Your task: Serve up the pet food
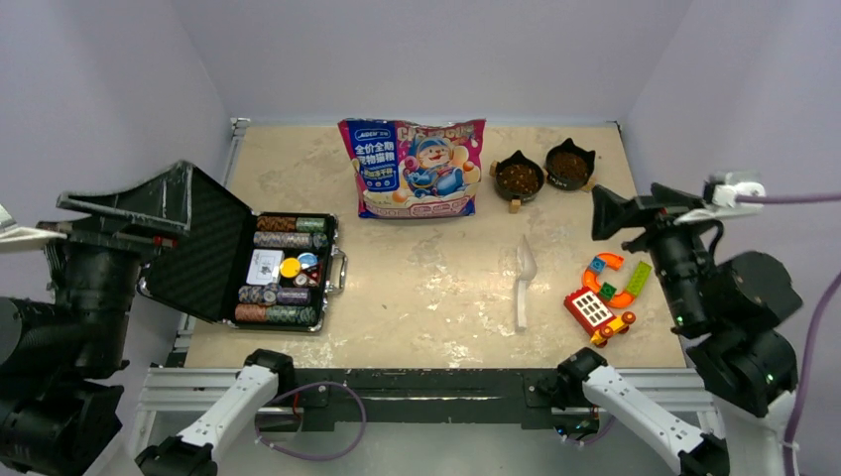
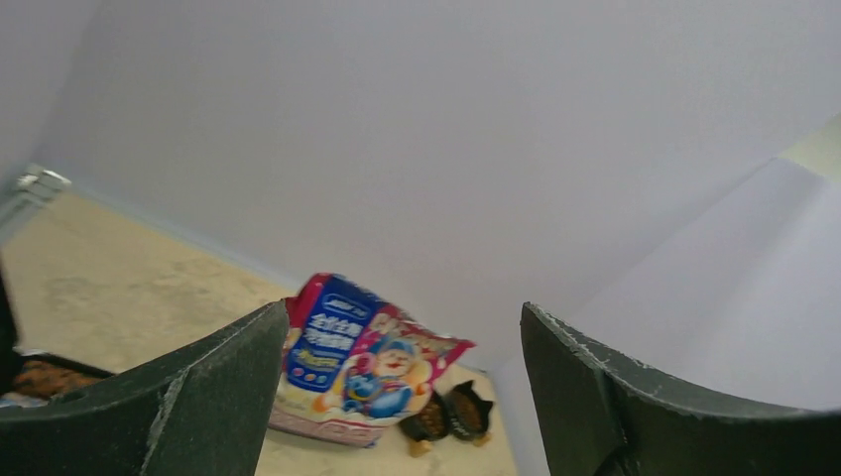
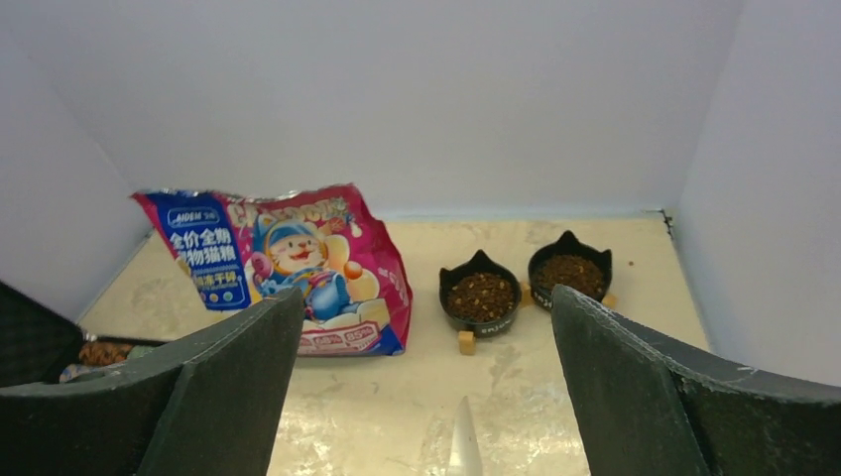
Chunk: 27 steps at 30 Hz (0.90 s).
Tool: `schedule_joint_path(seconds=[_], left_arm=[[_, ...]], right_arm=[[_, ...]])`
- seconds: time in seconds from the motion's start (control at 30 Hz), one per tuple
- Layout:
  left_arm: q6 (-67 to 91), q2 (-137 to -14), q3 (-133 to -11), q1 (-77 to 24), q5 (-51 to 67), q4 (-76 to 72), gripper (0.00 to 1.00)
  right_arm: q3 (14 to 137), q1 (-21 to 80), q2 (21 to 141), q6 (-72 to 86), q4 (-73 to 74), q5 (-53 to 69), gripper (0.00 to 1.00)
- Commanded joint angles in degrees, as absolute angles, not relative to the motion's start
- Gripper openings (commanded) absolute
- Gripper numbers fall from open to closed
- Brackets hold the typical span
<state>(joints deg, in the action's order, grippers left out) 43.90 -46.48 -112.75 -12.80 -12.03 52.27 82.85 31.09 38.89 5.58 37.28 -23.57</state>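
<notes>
Beige tabletop (image 1: 436,288): pink-blue foil bag (image 1: 413,167) reads "AIDEN"; right of it, black cat-eared bowls (image 3: 447,300) hold brown kibble (image 3: 480,295). Only overhead shows colourful toy bricks (image 1: 592,309). Left gripper (image 2: 404,312), right gripper (image 3: 426,293): agape, empty.

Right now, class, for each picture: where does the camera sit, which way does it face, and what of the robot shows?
Top external: above and behind the arms, looking down on the table; both arms show at its sides.
Left wrist: on the left arm, tilted up toward the far wall and food bag; open left gripper shows.
Right wrist: faces the bag and two filled bowls; open right gripper shows.
Both wrists share bag and bowls.
</notes>
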Motion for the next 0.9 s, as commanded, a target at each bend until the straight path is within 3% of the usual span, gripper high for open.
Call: schedule_joint_path(seconds=[0.0, 0.13, 0.27, 0.47, 0.87], left_arm=[[32.9, -43.1, -106.9, -12.6, -19.1, 57.2, 0.91], [32.4, -39.4, -103.5, -12.6, -21.8, 58.1, 0.91], [35.6, -32.6, -92.4, -12.6, -21.4, 55.1, 0.92], [50.3, -24.2, -74.5, -12.6, -12.2, 52.4, 0.99], [45.6, -18.5, -67.8, -12.6, -10.4, 48.9, 0.99]], right_arm=[[82.3, 31.1, 34.7, 9.1, 39.7, -31.9, 0.99], [79.5, 31.1, 32.6, 15.3, 43.1, -33.8, 0.99], [70.1, 31.1, 26.9, 22.7, 43.4, -25.1, 0.99], [54.8, 31.1, 18.0, 34.9, 37.6, -16.8, 0.99], [48.4, 31.1, 9.2, 35.4, 37.0, -16.3, 0.99]])
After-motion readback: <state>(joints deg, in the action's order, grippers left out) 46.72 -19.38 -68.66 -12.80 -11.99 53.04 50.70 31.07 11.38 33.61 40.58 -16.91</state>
